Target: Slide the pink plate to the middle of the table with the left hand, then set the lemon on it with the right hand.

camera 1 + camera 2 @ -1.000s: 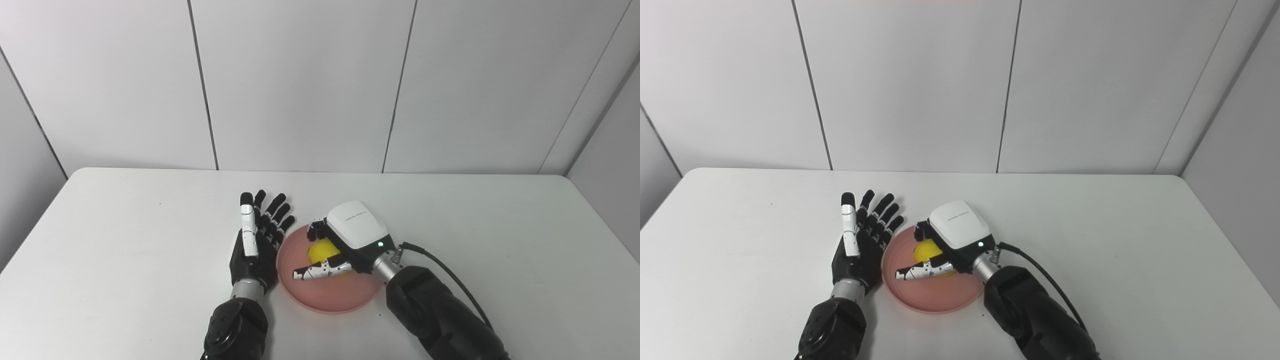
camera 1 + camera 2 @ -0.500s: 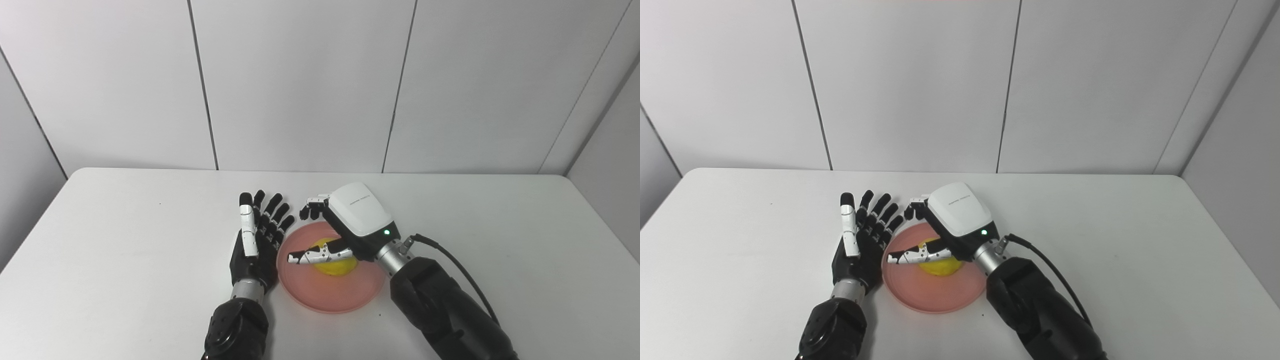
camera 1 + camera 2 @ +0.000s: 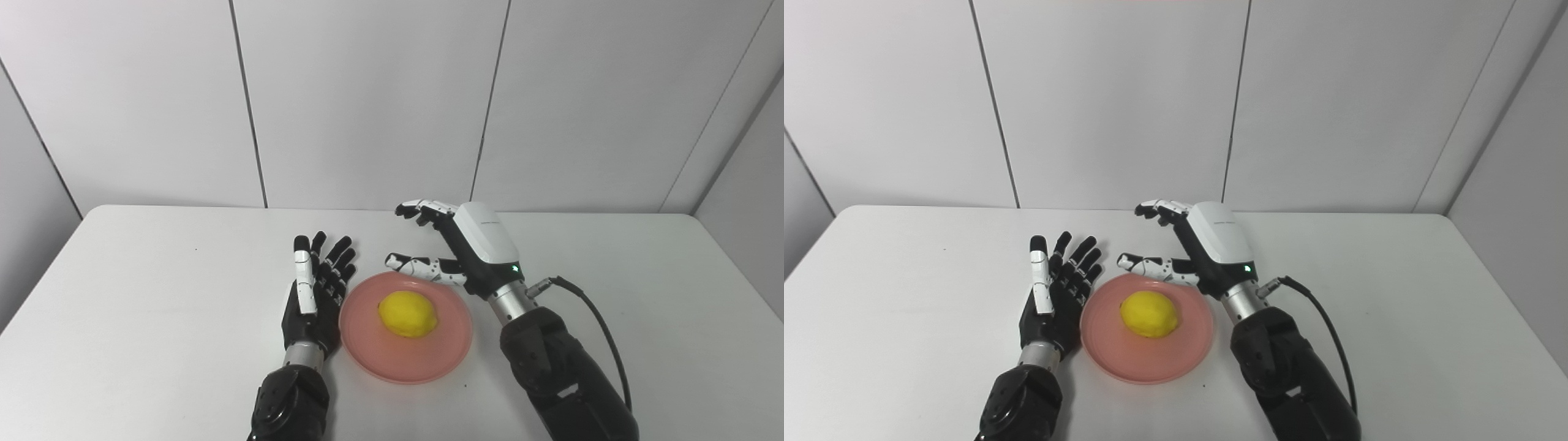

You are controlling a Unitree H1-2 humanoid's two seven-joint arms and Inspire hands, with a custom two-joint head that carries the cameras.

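Note:
The pink plate sits on the white table near the middle, close to the front. A yellow lemon rests on the plate, slightly back of its centre, free of any hand. My right hand is raised above and behind the plate's far right rim, open, fingers spread and holding nothing. My left hand lies open and flat-fingered just left of the plate, its edge at or touching the plate's left rim.
A black cable loops from the right wrist over the table at the right. White wall panels stand behind the table's far edge.
My right hand let go of the lemon, opened, and lifted up and back to the right off the plate. The lemon stays on the plate. The left hand has not moved.

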